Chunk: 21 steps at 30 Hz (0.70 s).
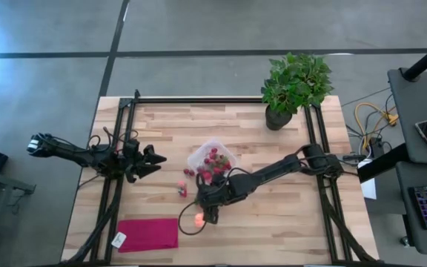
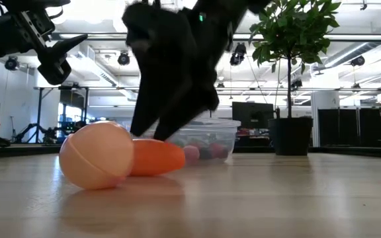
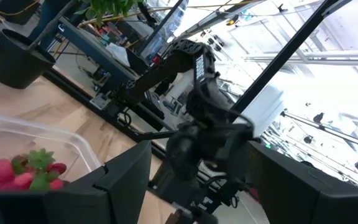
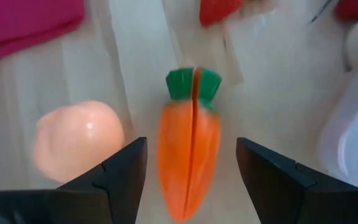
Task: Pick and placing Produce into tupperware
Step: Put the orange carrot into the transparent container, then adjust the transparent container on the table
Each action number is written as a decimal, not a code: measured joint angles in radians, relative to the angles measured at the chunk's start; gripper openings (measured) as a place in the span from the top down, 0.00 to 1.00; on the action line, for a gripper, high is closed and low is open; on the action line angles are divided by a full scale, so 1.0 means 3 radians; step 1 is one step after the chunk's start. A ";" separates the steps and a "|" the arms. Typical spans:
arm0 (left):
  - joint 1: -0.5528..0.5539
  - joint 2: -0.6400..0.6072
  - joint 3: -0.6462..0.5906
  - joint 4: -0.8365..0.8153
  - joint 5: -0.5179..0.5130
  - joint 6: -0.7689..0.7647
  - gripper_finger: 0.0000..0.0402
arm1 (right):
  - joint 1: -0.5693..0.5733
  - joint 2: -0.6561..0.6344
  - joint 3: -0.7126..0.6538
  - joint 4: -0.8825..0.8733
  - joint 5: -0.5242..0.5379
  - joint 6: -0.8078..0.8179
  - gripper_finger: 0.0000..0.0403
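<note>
The orange carrot with its green end lies flat on the wooden table. My right gripper is open just above it, one finger on each side and a gap showing at both. The pale orange round fruit rests on the table beside the carrot, outside the fingers. In the high view my right gripper is near the table's middle, and the fruit is on its near side. The clear tupperware holds several dark-red berries. My left gripper waits open above the table's left part.
A few loose berries lie on the table left of the tupperware. A magenta cloth lies flat at the near left edge. A potted plant stands at the far right corner. Black frame rails run along both sides.
</note>
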 joint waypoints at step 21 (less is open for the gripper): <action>0.0000 0.0284 0.0000 -0.0004 0.0000 0.0022 0.39 | 0.0288 -0.0014 0.0462 -0.0846 0.0825 0.1728 0.43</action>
